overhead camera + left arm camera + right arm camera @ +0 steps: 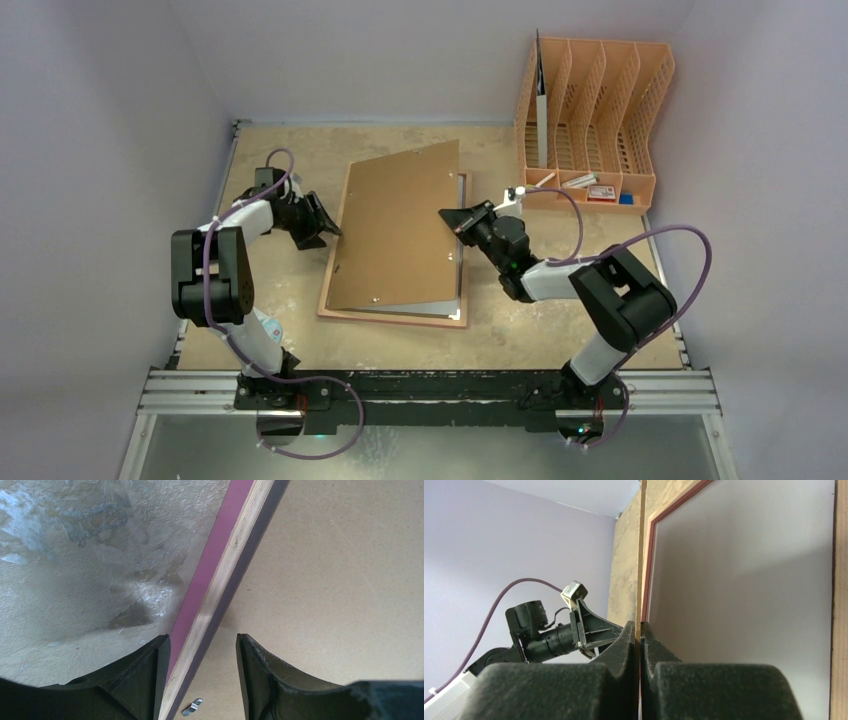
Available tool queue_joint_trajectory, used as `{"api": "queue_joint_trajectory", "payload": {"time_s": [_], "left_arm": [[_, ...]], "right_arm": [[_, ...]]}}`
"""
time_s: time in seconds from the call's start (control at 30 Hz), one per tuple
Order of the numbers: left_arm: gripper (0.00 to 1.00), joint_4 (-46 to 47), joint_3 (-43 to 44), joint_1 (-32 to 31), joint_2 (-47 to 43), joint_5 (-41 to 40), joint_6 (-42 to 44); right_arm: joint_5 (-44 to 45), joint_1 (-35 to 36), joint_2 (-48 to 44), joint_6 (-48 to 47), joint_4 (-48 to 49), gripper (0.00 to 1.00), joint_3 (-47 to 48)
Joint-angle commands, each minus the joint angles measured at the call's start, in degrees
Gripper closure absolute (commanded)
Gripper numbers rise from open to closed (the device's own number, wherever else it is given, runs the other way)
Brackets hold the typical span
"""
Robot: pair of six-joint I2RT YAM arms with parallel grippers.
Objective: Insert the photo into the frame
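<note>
Frame (392, 318) one, backing sheet (400, 230) one.

Pink edge and pale, grainy wood on frame (210, 560); plain brown board (400, 230); mottled beige-grey table (290, 290); orange slotted rack (600, 100); lilac walls (100, 120).

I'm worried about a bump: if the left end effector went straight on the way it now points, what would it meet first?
Most likely the left rail of the large pink-edged wooden picture frame, which runs between its open fingers; the brown hardboard backing sheet lies just beyond. Depth is unclear.
</note>
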Motion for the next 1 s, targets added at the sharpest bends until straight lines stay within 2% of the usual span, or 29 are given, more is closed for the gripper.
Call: {"api": "queue_joint_trajectory", "payload": {"time_s": [0.0,0.27,0.47,0.63,0.83,0.97], "left_arm": [[0.47,0.50,0.35,-0.38,-0.08,-0.37,0.33],[0.47,0.37,0.39,-0.38,-0.14,-0.55,0.40],[0.47,0.26,0.44,-0.38,-0.16,-0.55,0.51],[0.46,0.20,0.52,-0.38,-0.05,-0.51,0.43],[0.46,0.66,0.40,-0.38,0.12,-0.11,0.07],[0.46,0.58,0.31,-0.38,0.55,0.21,0.15]], "right_arm": [[0.98,0.26,0.78,0.68,9.57,1.00,0.98],[3.02,0.34,2.40,4.83,4.81,1.00,0.78],[0.98,0.26,3.19,5.97,-1.85,1.00,2.80],[1.35,0.26,2.21,7.86,-8.82,0.95,3.80],[1.44,0.26,1.58,8.33,-10.34,0.99,2.85],[-2.12,0.26,3.00,7.41,-9.89,0.92,3.29]]}}
